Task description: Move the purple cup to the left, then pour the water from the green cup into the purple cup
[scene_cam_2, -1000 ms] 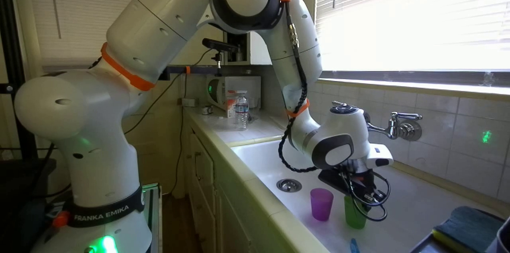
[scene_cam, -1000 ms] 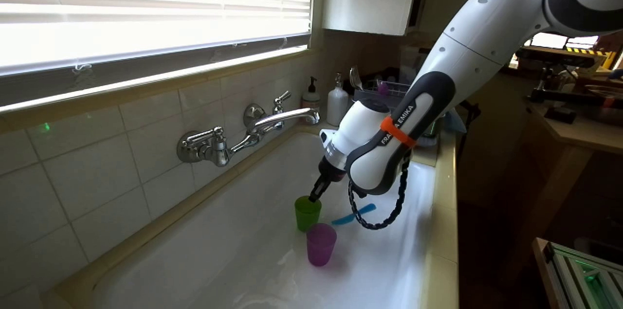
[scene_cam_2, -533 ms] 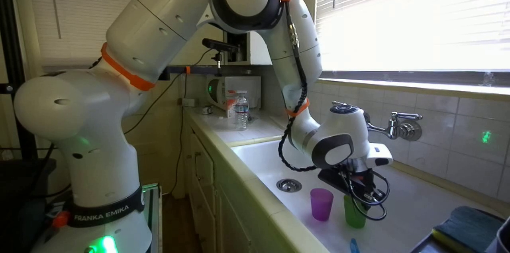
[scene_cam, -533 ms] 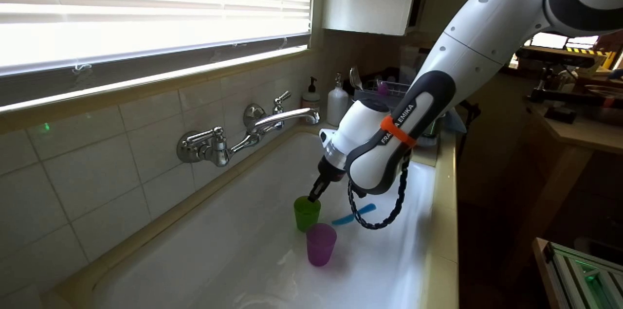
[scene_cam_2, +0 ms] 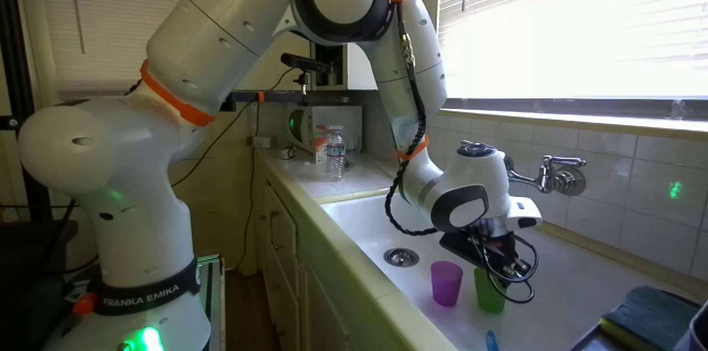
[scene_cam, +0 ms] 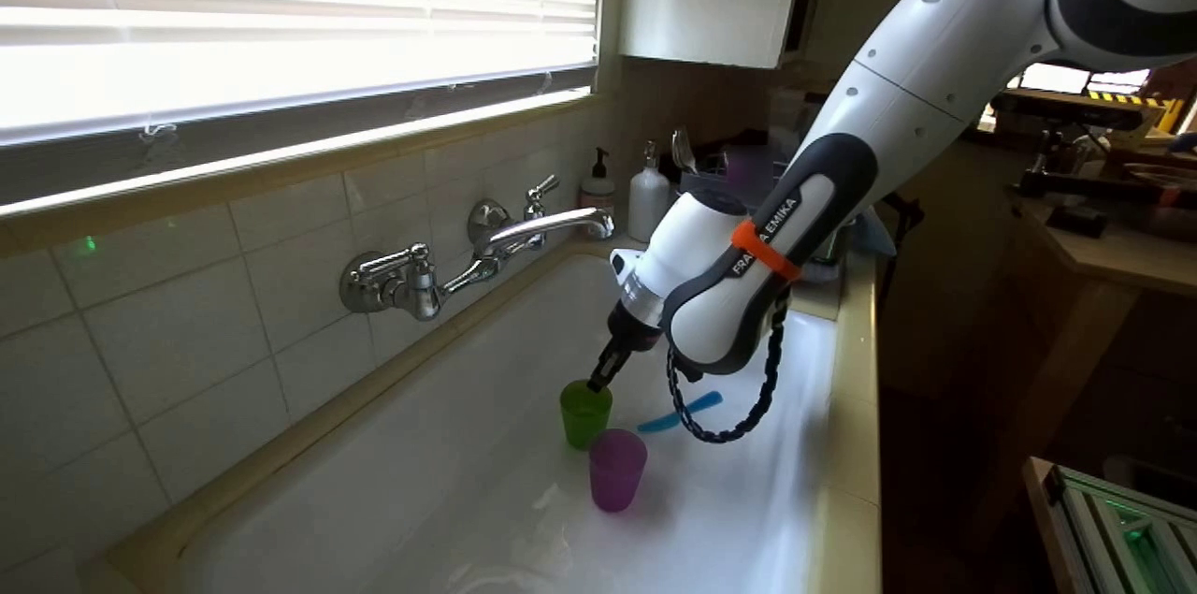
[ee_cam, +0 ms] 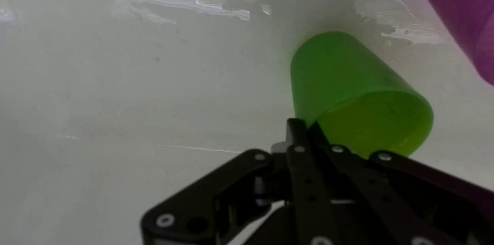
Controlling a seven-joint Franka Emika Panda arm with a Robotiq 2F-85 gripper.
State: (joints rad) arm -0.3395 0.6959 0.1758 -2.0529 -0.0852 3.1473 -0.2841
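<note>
Pinching grn cup @ rim, gripper has open sink alongside, purp cup nr.

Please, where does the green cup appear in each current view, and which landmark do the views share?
In an exterior view: the green cup is low, near the middle, above and left of the purple cup.
In an exterior view: the green cup is at lower right, right of the purple cup.
In the wrist view: the green cup is right of centre, the purple cup at top right.
Shared landmark: the purple cup.
</note>
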